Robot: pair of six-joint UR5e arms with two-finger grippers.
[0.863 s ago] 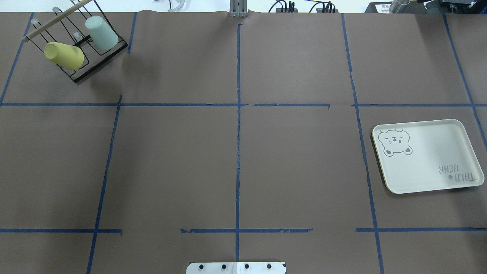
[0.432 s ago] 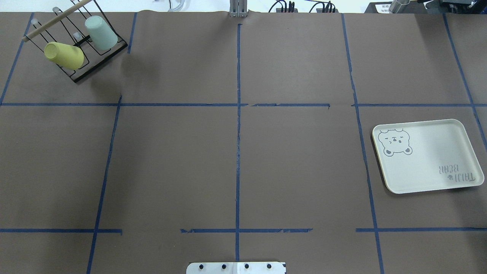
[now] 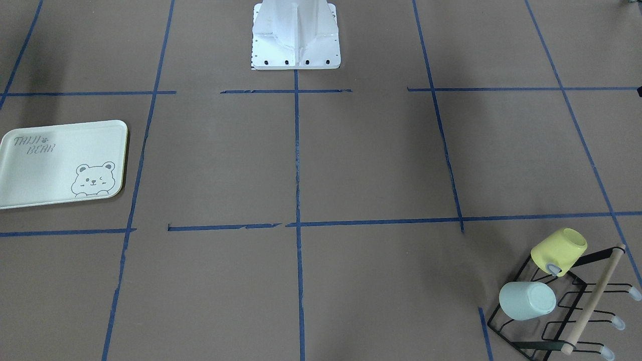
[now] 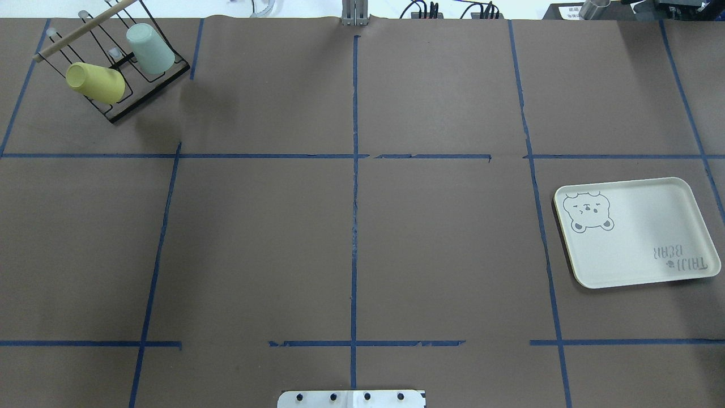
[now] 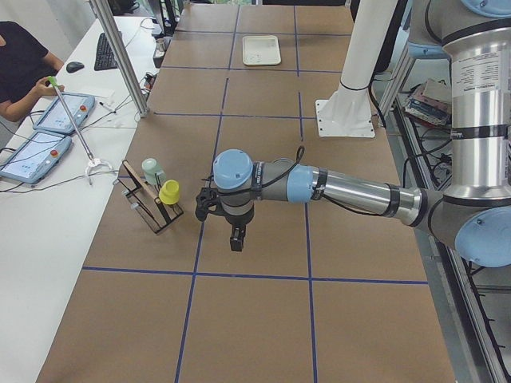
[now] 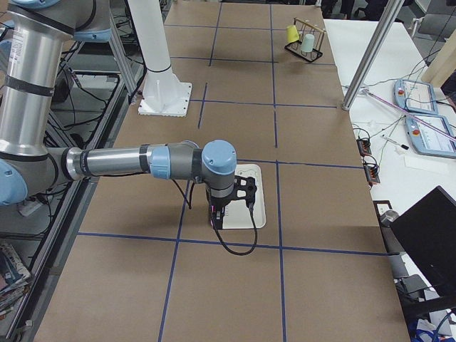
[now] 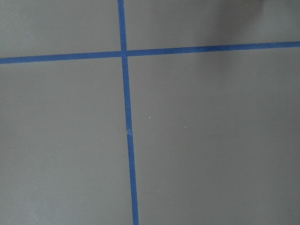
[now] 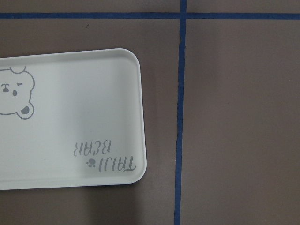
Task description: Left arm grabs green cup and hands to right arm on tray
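The green cup (image 4: pixel 150 48) hangs upside down on a black wire rack (image 4: pixel 122 110) at the table's far left corner; it also shows in the front view (image 3: pixel 526 300). The cream tray (image 4: pixel 645 226) with a bear drawing lies bare at the right, and it shows in the right wrist view (image 8: pixel 84 103). My left gripper (image 5: pixel 237 239) shows only in the left side view, hanging above the table near the rack; I cannot tell if it is open. My right gripper (image 6: pixel 216 217) shows only in the right side view, above the tray (image 6: pixel 260 199); I cannot tell its state.
A yellow cup (image 4: pixel 95 83) hangs on the same rack beside the green one, and a wooden rod (image 4: pixel 85 28) tops the rack. The robot's white base (image 3: pixel 296 35) stands at the near edge. Blue tape lines grid the brown table. An operator (image 5: pixel 20 64) sits at a side desk.
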